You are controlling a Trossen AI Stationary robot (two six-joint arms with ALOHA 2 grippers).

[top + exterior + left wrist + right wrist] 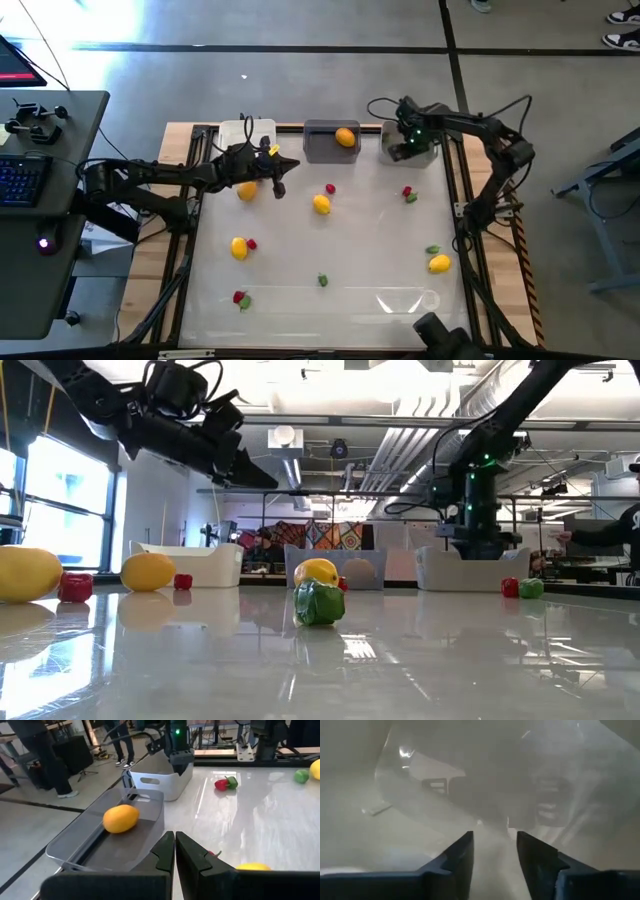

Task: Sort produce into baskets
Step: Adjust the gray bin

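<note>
Right gripper (405,150) hangs in far-right light grey basket (425,152), fingers spread, nothing between them — prob. a drop-off. Left gripper (280,187) pressed together, empty, over bench (380,250).

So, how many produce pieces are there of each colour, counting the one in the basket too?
Yellow or orange fruits: 5
Red bits: 5
Green bits: 4
Total: 14

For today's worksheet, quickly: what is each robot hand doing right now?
Left hand: closed, holding nothing, above the table near the dark grey plastic bin.
Right hand: open, empty, inside the light grey plastic bin.
</note>
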